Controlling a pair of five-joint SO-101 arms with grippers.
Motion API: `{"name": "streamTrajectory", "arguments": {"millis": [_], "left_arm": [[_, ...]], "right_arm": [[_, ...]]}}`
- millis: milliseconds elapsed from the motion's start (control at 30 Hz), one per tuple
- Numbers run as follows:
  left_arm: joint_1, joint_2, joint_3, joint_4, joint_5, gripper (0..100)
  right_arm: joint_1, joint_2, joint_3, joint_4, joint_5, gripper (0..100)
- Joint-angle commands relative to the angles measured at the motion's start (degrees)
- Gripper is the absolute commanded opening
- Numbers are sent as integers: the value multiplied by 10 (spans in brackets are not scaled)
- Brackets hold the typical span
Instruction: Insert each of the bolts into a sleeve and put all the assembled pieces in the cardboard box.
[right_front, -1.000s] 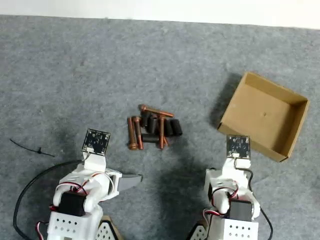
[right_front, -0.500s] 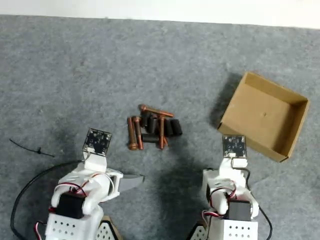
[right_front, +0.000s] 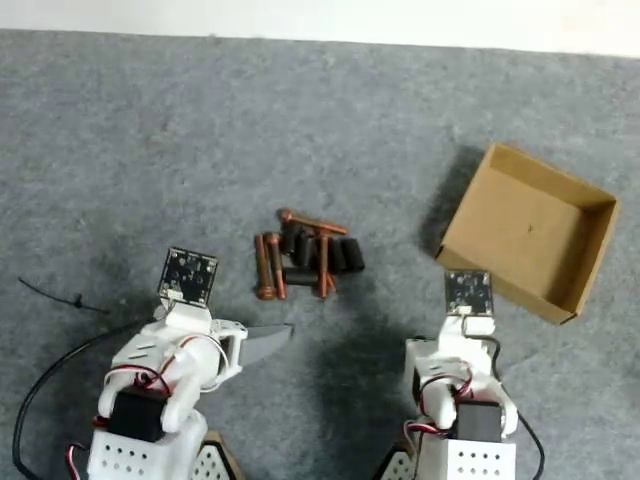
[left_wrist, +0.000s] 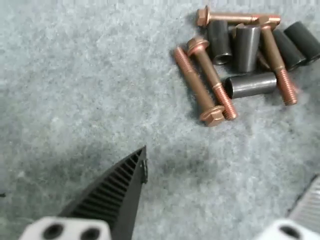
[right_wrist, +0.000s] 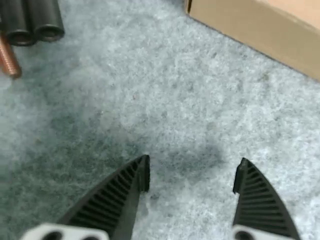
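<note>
A grey felt carpet (right_front: 120, 150), nubbly and matted, covers the whole table. At the right of the overhead frame sits the cardboard box (right_front: 525, 225), square, shallow and open-topped, turned at a slant, its plain brown floor bare.

Along the bottom edge stand the two arms in glossy white plastic with red and black wires looped over them: the left arm (right_front: 165, 370) at lower left, the right arm (right_front: 460, 380) at lower right, just below the box's near corner. A black cable (right_front: 50, 380) curves away from the left arm's base.

The left gripper (left_wrist: 230, 165) hangs over bare carpet with its jaws spread wide and nothing in them; one finger is a black ribbed wedge ending in a point. The right gripper (right_wrist: 194, 162) is likewise released, its two ridged black fingers apart above the felt, near the box wall.

In the middle of the overhead frame lie the bolts (right_front: 265, 265), copper-coloured, with flanged hex heads and threaded ends, jumbled against the sleeves (right_front: 345, 255), which are short dark smooth tubes, hollow through. None is assembled; all lie on the carpet, well apart from the box.

At the far left lies a thin black cable tie (right_front: 60, 297).
</note>
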Motion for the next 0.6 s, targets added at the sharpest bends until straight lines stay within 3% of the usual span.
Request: {"name": "streamTrajectory", "arguments": {"millis": [0, 167, 267, 567], "left_arm": [[-51, -3, -37, -8, -7, 453], [-225, -3, -65, -31, -2, 453], [-234, -3, -87, -106, -1, 452], [-234, -2, -79, -93, -4, 452]], "right_arm": [[-2, -7, 65, 1, -1, 253], [-2, -7, 65, 1, -1, 253], [-2, -7, 65, 1, -1, 253], [-2, -7, 65, 1, -1, 253]]}}
